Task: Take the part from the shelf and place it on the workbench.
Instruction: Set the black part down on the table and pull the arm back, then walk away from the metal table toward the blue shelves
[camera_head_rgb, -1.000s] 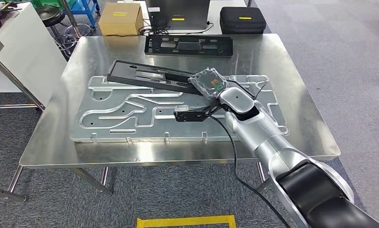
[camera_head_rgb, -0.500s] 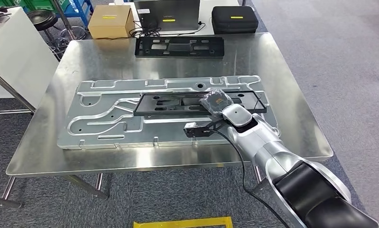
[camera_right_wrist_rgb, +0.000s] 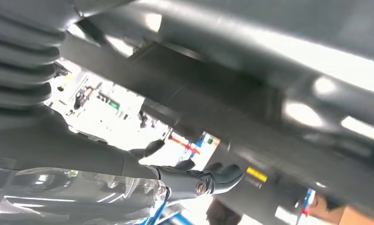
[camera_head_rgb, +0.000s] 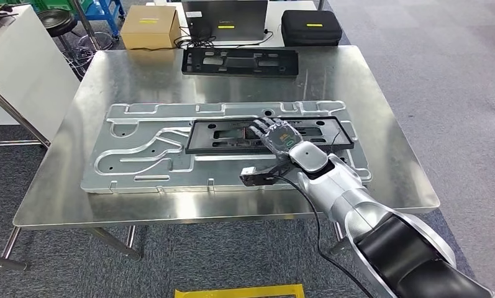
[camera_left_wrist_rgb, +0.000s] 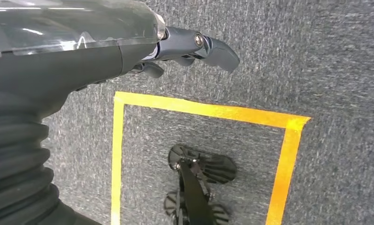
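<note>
- Right hand [camera_head_rgb: 277, 135] reaches out over the workbench [camera_head_rgb: 381, 112], fingers spread flat and apart, gripping nothing; it sits over the middle-right stretch of the black frame part [camera_head_rgb: 220, 137].
- From the head view I can't tell whether the fingertips touch the frame or hover just above it.
- Right wrist view: right hand's dark fingers [camera_right_wrist_rgb: 213, 180] extended, nothing between them; blurred dark frame bars [camera_right_wrist_rgb: 213, 101] run just above them, very close.
- The black frame part lies flat on top of the big silver grooved metal plate [camera_head_rgb: 139, 155], lengthways along it, toward the plate's right half; its right end pokes out past the hand.
- Small black camera box [camera_head_rgb: 257, 176] hangs off the right wrist, just over the plate's near edge, with a black cable [camera_head_rgb: 316, 230] trailing down along the silver arm [camera_head_rgb: 350, 198].
- Left hand [camera_left_wrist_rgb: 185, 49] hangs down over grey carpet [camera_left_wrist_rgb: 316, 61]; its fingers are open and hold nothing.
- Yellow tape square [camera_left_wrist_rgb: 278, 154] on the carpet below the left hand.
- Second black frame [camera_head_rgb: 240, 63] lies flat at the far edge of the workbench, well apart from the hand.
- Beyond the bench: cardboard box [camera_head_rgb: 148, 26], laptop [camera_head_rgb: 225, 17], black case [camera_head_rgb: 311, 27].
- White table [camera_head_rgb: 21, 68] off to the left of the bench.
</note>
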`<state>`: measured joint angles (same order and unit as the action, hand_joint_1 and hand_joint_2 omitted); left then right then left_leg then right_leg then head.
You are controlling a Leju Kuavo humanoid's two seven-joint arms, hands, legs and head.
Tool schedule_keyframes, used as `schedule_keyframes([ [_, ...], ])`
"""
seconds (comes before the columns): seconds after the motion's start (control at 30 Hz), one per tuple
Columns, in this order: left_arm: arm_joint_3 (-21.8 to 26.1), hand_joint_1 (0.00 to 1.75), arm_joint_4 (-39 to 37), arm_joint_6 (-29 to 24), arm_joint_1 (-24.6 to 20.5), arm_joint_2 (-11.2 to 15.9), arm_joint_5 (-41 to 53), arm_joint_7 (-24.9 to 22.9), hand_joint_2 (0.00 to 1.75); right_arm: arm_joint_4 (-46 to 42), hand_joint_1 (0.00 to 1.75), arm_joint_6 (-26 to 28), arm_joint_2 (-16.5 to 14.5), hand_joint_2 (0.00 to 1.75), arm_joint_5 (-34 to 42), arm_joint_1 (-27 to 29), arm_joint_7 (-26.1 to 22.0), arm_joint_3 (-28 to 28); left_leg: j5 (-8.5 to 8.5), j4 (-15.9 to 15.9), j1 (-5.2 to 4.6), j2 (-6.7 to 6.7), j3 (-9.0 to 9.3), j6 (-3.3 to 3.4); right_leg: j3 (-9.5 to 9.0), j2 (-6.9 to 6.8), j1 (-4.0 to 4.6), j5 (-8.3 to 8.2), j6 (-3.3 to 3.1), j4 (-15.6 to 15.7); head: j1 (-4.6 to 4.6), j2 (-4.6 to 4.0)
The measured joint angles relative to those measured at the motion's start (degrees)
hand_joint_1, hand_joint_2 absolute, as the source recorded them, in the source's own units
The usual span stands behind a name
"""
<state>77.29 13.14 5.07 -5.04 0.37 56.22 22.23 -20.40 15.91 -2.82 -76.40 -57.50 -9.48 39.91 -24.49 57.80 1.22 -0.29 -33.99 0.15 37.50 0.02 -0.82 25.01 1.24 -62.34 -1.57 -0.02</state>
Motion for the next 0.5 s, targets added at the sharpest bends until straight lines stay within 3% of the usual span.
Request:
schedule_keyframes([
  [0.07,0.0,0.0,0.0,-0.08,-0.01,-0.02,-0.01,0.05,0.0,-0.08,0.0,2.61,-0.16,0.0,-0.18,-0.17,0.25,0.01,-0.18,0.12,-0.17,-0.01,-0.04,-0.66,-1.75,0.01,0.28,-0.85,-0.55,3.67,0.0,0.0],
  [0.17,0.0,0.0,0.0,-0.32,0.01,-0.09,-0.01,0.14,0.0,-0.62,0.0,6.68,-0.4,0.0,-0.92,-0.15,1.08,0.02,-0.49,0.21,-0.08,0.03,0.02,-1.73,-1.89,0.2,0.41,-0.97,-1.7,4.04,0.0,0.0],
  [0.2,0.0,0.0,0.0,-0.42,0.02,-0.11,-0.01,0.18,0.0,-1.12,0.0,8.15,-0.5,0.0,-1.26,-0.16,1.26,0.02,-1.28,1.26,0.0,0.05,-0.39,-1.99,-2.02,0.21,0.33,-1.06,-2.14,4.25,-0.01,0.0],
  [0.3,0.01,0.0,0.0,-0.67,0.04,-0.14,-0.21,0.26,0.0,-4.27,0.0,14.3,-0.64,0.0,-1.46,0.74,0.33,-0.27,-6.32,10.75,0.07,0.06,-4.64,-2.36,-2.27,0.23,0.41,-1.04,-3.0,4.51,-0.01,0.0],
  [0.37,0.05,0.0,0.0,-0.75,0.1,-0.14,-0.48,0.23,0.0,-8.79,0.0,18.11,-0.25,0.0,0.28,2.91,-1.74,-1.19,-7.95,16.2,0.07,0.06,-7.31,-2.41,-2.42,0.26,0.7,-0.9,-3.18,4.48,0.0,0.0],
  [0.4,0.09,0.0,0.0,-0.78,0.14,-0.14,-0.66,0.16,0.0,-11.92,0.0,19.41,0.18,0.0,1.87,4.53,-3.08,-1.9,-7.23,16.11,0.07,0.06,-7.32,-2.33,-2.56,0.27,0.83,-0.82,-3.21,4.46,0.0,0.0],
  [0.43,0.15,0.0,0.0,-0.78,0.15,-0.14,-0.86,0.04,0.0,-15.74,0.0,20.3,0.77,0.0,3.96,6.39,-4.53,-2.75,-5.43,13.44,0.06,0.07,-6.08,-2.13,-2.75,0.27,0.94,-0.7,-3.17,4.43,0.0,0.0],
  [0.5,0.28,0.0,0.0,-0.69,0.15,-0.11,-1.47,-0.36,0.0,-24.46,0.0,21.71,2.28,0.0,9.52,10.88,-7.55,-4.94,-1.75,5.26,-0.11,0.03,-2.05,-1.53,-3.08,0.22,1.18,-0.36,-2.89,4.33,0.0,0.0],
])
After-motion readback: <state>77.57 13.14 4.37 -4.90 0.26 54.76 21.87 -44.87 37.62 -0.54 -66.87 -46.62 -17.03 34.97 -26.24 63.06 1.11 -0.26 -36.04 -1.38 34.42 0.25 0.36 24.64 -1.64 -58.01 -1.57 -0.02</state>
